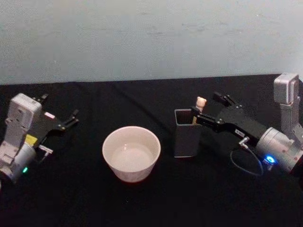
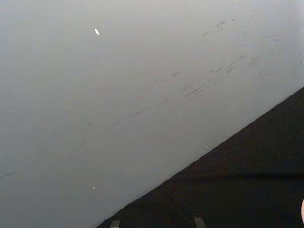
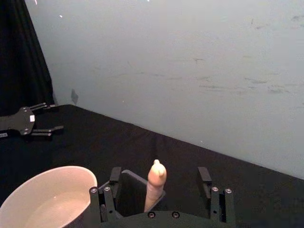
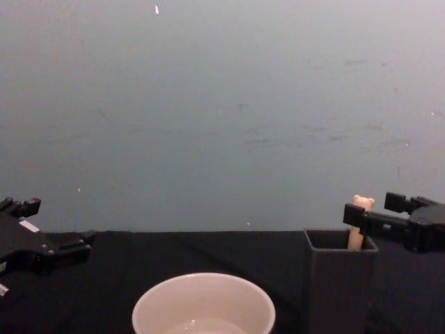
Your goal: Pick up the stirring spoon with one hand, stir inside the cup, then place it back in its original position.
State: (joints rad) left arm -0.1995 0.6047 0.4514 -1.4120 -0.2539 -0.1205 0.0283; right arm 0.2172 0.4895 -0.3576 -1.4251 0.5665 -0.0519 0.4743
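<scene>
Two grippers above a black-draped table (image 1: pixel 156 208), both spread open and empty. Right gripper (image 1: pixel 208 108) level with the top of the dark grey square holder (image 1: pixel 186 137), arm extended from the holder's right side, jaws wide apart on either side of the stirring spoon (image 1: pixel 201 102), a clear gap between handle and each finger in the right wrist view, nothing gripped. Stirring spoon upright inside the holder, at the holder's right rear corner, beige handle and tiny bear head poking above the rim, bowl end hidden by the walls. Cream-white cup (image 1: pixel 131 152) to the holder's left, near it but not touching, upright on the cloth, wider and lower than the holder; contents, if any, impossible to tell. Left gripper (image 1: pixel 59 108) far to the holder's left, well beyond the cup, fingers parted, holding nothing. Pale grey-blue wall (image 1: pixel 151 38) behind the holder, past the table's far edge.
</scene>
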